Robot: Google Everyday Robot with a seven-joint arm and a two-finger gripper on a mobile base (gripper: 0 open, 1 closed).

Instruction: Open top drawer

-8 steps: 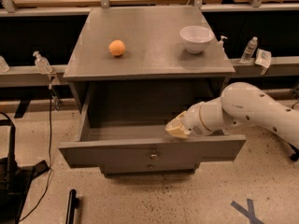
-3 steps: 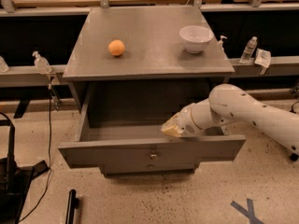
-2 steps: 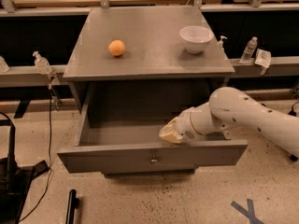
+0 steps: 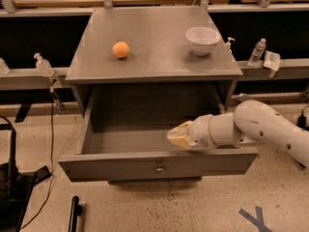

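At centre of the camera view: matte grey cabinet [image 4: 154,64], flat rectangular top, square edges, smooth painted finish. Stands on a pale speckled floor [image 4: 145,207], in front of a long grey rail [image 4: 29,76].

Below the cabinet top: top drawer [image 4: 120,166], same matte grey. Stands open, projecting well forward of the cabinet body. Plain flat front panel, wide and shallow, slightly tilted down at the left end. Interior a bare, smooth grey tray with straight side walls.

From the right edge: robot arm [image 4: 265,127], glossy white, rounded tubular segments, small dark dots on the shell. Reaches leftward over the right part of the drawer front.

At the arm's tip: gripper [image 4: 179,134], cream-yellow, blunt and wedge-shaped. Sits inside the drawer, just behind the front panel, right of centre, above the drawer floor. Jaw state: closed.

On the cabinet top, right rear: white bowl [image 4: 203,40], round, smooth, upright. Left of centre, well apart from the bowl: orange [image 4: 121,49], spherical, dull skin.

On the rail, right of the cabinet: clear plastic bottle [image 4: 257,52], upright.

At the middle of the drawer front: small round metal knob [image 4: 159,167].
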